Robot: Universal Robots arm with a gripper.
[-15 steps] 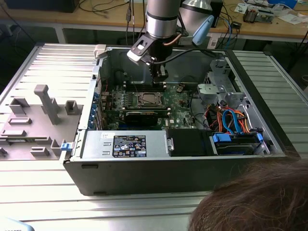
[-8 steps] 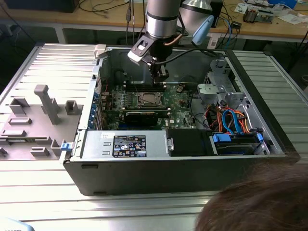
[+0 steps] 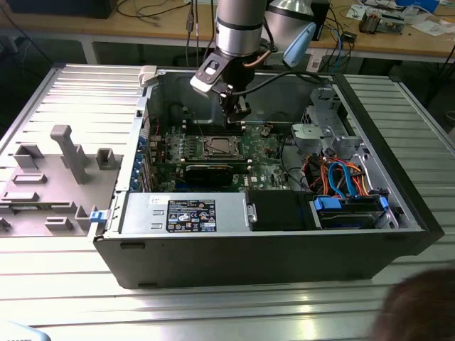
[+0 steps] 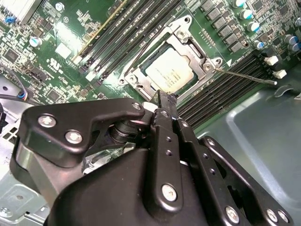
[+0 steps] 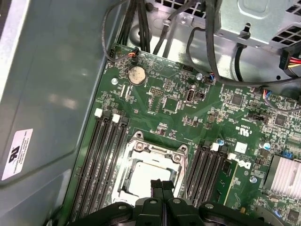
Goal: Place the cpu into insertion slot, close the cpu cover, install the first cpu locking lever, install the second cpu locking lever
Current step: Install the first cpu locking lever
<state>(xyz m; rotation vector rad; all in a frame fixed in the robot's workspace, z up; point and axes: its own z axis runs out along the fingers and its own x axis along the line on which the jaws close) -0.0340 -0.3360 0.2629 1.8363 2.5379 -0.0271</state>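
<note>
The cpu [image 4: 168, 70] lies flat in the socket on the green motherboard [image 4: 70, 52], its silver top showing through the square opening of the cpu cover [image 4: 190, 48], which lies down around it. One thin locking lever [image 4: 247, 76] sticks out sideways from the socket corner, over the memory slots. My gripper [image 4: 162, 101] hangs just above the socket edge, fingers shut with nothing between them. In the first wrist view the gripper [image 5: 160, 185] sits over the cpu [image 5: 140, 181] and the cover [image 5: 157, 149]. In the exterior view the gripper [image 3: 237, 114] hovers behind the socket [image 3: 219, 147].
Black memory slots [image 5: 101, 160] flank the socket on both sides. Cables [image 5: 207, 42] and a metal drive cage [image 3: 323, 128] crowd the exterior view's right. The power supply [image 3: 185, 213] fills the case's near side. A grey fixture plate [image 3: 57, 170] lies at the left, and a person's head [image 3: 419, 312] shows at bottom right.
</note>
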